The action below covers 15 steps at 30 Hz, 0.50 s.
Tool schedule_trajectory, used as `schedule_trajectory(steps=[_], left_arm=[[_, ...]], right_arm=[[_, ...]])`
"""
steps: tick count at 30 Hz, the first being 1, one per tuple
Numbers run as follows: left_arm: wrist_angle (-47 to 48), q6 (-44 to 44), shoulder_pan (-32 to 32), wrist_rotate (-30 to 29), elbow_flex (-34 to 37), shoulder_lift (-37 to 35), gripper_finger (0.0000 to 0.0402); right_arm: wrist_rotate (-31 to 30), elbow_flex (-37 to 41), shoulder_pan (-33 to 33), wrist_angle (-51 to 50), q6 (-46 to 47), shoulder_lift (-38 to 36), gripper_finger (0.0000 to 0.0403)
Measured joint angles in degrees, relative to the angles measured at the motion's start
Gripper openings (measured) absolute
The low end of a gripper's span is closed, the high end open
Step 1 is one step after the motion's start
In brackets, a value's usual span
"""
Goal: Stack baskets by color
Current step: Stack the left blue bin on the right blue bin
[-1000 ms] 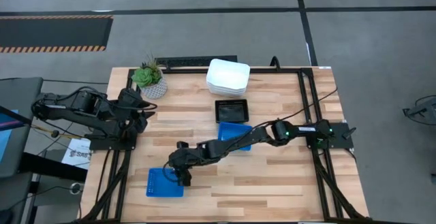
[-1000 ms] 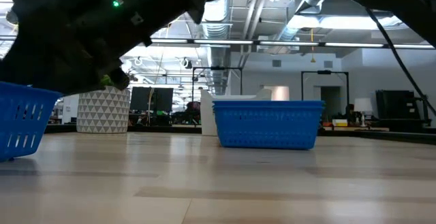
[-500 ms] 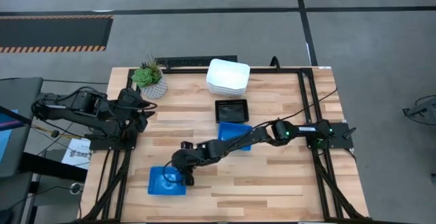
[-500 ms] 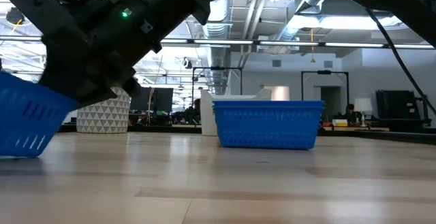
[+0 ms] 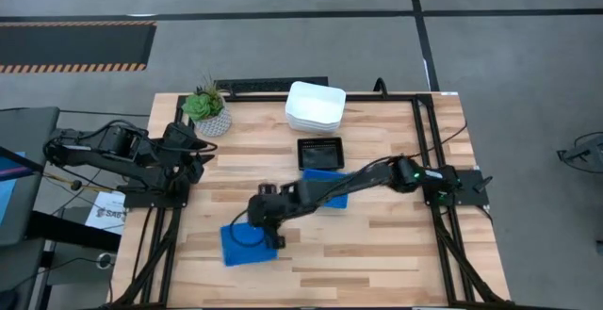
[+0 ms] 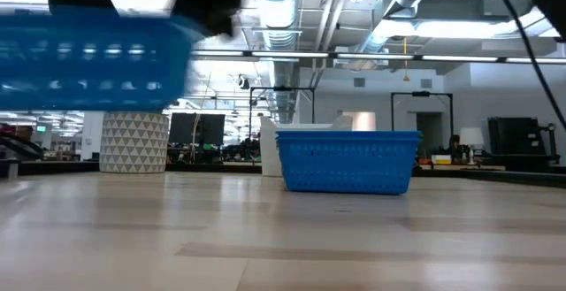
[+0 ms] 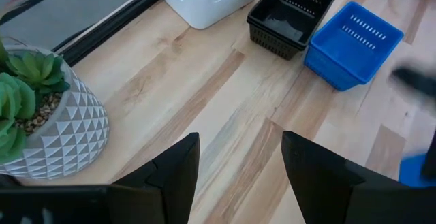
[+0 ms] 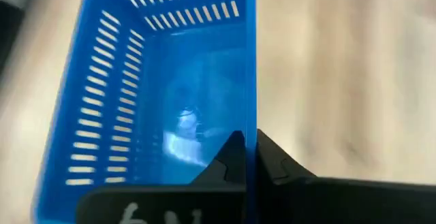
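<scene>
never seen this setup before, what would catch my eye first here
The right gripper pinches the wall of a blue basket and holds it off the table's front left part. Behind it, a second blue basket, a black basket and a white stack run in a line toward the back edge. The left gripper waits open near the plant.

I find little legible text: white handwritten marks on the right gripper (image 8: 245, 157) body, cut off, unreadable. A printed sheet (image 5: 102, 212) beside the table (image 5: 377, 244) carries lettering too small to read.
</scene>
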State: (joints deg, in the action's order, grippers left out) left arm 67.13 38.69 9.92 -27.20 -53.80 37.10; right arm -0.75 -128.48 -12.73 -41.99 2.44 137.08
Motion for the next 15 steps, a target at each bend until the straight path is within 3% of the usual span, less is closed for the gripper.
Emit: schedule_trajectory(steps=[8, 11, 15], left_arm=[[0.0, -1.3, 0.0, -0.1, 0.0, 0.0, 0.0197], [-0.1, -1.6, 0.0, -0.4, 0.0, 0.0, 0.0197], [-0.1, -2.3, 0.0, -1.3, 0.0, 0.0, 0.0197]], right_arm=[[-10.9, 2.8, 0.4, -27.5, 2.3, -17.2, 0.0012], [-13.2, 9.6, 0.2, -30.8, 6.6, -25.3, 0.0007], [-15.5, 24.9, 0.0, -27.8, 12.7, -37.8, 0.0006]])
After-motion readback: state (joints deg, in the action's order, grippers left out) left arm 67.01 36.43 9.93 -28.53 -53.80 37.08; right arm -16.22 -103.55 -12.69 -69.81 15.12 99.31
